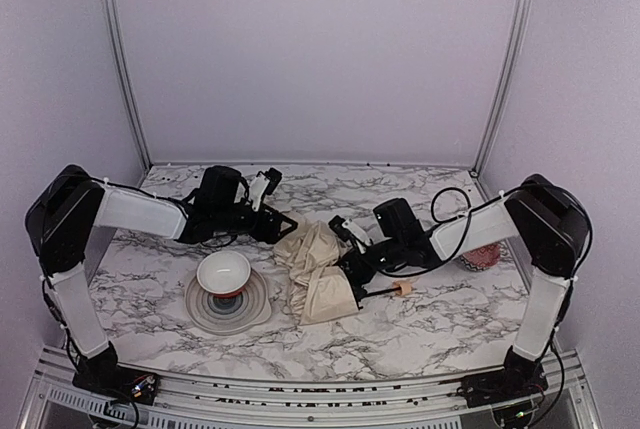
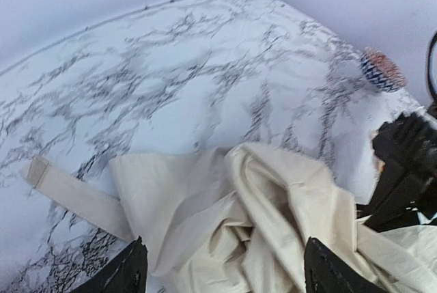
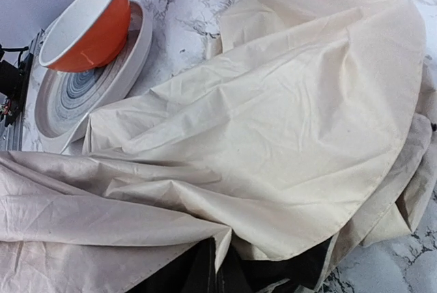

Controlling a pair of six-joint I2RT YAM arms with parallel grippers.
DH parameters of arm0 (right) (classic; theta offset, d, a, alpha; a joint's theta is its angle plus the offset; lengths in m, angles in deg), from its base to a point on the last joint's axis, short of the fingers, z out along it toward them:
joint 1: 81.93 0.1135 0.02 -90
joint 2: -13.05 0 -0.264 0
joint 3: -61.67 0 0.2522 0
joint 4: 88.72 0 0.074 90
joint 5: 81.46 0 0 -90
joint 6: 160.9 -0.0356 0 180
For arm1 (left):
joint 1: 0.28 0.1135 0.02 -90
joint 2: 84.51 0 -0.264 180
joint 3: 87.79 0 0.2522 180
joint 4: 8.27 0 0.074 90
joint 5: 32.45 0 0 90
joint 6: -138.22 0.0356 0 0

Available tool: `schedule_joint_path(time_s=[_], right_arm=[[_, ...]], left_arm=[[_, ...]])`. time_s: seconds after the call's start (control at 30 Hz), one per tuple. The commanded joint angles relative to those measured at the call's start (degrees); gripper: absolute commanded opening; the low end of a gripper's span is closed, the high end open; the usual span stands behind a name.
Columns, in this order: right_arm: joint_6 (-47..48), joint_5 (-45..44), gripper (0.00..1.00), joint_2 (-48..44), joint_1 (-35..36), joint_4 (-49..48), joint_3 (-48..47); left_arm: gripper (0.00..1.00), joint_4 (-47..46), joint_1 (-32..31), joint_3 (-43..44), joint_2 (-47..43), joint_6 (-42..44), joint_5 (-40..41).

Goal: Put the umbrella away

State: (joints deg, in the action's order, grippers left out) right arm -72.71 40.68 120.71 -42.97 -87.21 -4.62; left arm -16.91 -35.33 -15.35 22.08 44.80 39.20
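A: While logging this one, need a spot for the umbrella (image 1: 315,274).

B: Got it about mid-way across the marble counter (image 1: 440,324), as a crumpled cream heap, not folded up. Noting thin black shaft (image 1: 378,294) sticking out toward the right edge, capped by small tan handle (image 1: 405,289) lying on the marble.

A: Anything else coming off the fabric?

B: Yes, flat cream strap (image 2: 68,194) trailing onto bare marble, caught from the left wrist. Also some black under the cream folds at the bottom of the right wrist view; unable to say whether lining or finger.

A: And the left gripper (image 1: 283,223)?

B: Sitting at the heap's far-left side, pointing toward the right edge. Jaws spread wide, gripping nothing. Seeing both dark fingertips (image 2: 130,271) at the bottom of its own view, with cream folds bunched between and just ahead.

A: Right gripper (image 1: 350,247)?

B: Right up against the heap's right side, over the fabric. Jaws shut, probably pinching the cloth, looking at mostly cloth in its own view.

A: Surroundings, quick.

B: Toward the left edge, just beside the heap: white bowl (image 1: 223,271) with orange-red outside, sitting on grey ringed plate (image 1: 250,309). Near the right edge, behind the right arm, well apart from the heap: small patterned cup (image 1: 482,254).
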Motion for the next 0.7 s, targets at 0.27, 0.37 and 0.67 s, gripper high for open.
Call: schedule_joint_path(time_s=[0.27, 0.37, 0.67], right_arm=[[-0.4, -2.1, 0.00, -14.8, 0.5, 5.3, -4.9], [-0.3, -3.1, 0.00, -16.6, 1.4, 5.8, -5.9], [1.2, -3.1, 0.00, -19.3, 3.2, 6.9, -6.8]], left_arm=[[0.83, 4.9, -13.1, -2.5, -8.1, 3.3, -7.1], [0.84, 4.9, -13.5, -1.0, -6.8, 2.2, -6.5], [0.03, 4.4, -14.2, -0.2, -7.5, 2.6, -4.8]])
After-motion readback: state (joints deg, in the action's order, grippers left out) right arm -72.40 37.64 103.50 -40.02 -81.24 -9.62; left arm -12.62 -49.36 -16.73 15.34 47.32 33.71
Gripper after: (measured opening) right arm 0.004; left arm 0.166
